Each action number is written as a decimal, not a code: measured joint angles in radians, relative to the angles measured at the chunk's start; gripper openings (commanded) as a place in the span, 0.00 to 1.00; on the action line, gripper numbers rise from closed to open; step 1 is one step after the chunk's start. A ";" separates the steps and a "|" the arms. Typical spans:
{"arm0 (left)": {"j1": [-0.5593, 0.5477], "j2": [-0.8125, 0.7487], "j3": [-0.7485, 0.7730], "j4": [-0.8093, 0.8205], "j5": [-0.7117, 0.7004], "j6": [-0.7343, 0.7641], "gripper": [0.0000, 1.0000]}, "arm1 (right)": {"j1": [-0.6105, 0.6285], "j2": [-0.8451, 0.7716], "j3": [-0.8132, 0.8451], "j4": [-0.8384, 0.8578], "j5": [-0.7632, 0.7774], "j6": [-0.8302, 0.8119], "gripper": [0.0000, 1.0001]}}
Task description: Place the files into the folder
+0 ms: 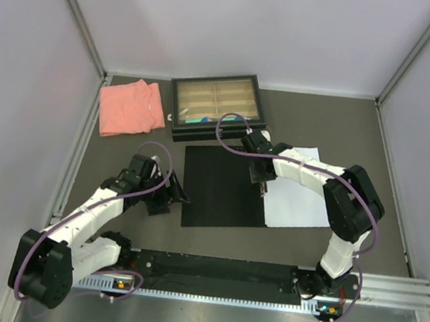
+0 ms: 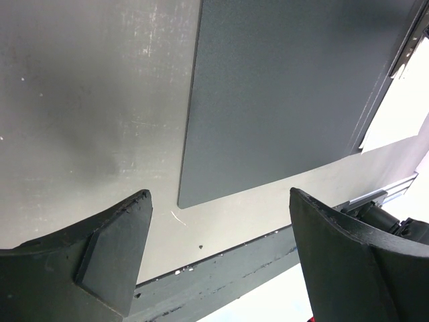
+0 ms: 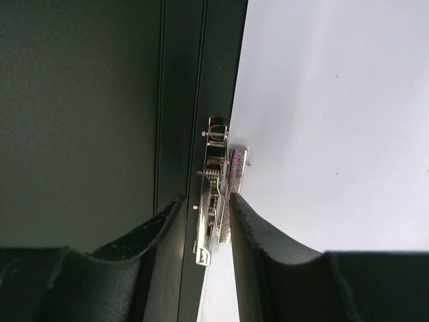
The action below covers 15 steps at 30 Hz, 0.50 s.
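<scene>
The folder (image 1: 219, 189) lies open at the table's middle, matte black inside (image 2: 288, 94). A white sheet, the files (image 1: 298, 194), lies on its right half; I make out no print on it. My right gripper (image 1: 261, 183) points down at the spine, its jaws (image 3: 206, 198) closed narrowly on either side of the folder's metal clip (image 3: 216, 168), with the white sheet (image 3: 335, 100) just right of it. My left gripper (image 1: 176, 197) hovers by the folder's left edge, open (image 2: 220, 194), with nothing between its fingers.
A folded salmon-pink cloth (image 1: 132, 107) lies at the back left. Beside it a black-framed tray (image 1: 217, 105) with tan compartments stands behind the folder. A black rail (image 1: 218, 274) runs along the near edge between the arm bases. Walls close in both sides.
</scene>
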 measured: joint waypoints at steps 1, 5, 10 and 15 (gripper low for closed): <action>0.000 0.003 0.000 0.000 0.000 0.000 0.87 | -0.001 0.003 0.000 0.002 -0.001 0.000 0.31; 0.000 0.009 0.000 0.001 0.001 0.000 0.86 | -0.001 0.016 0.000 0.015 -0.002 0.000 0.30; 0.000 0.009 0.000 0.001 0.001 0.000 0.86 | -0.003 0.023 0.000 0.018 -0.005 0.002 0.27; 0.000 0.009 0.000 0.001 0.001 0.000 0.86 | -0.003 0.030 0.000 0.020 -0.018 0.012 0.23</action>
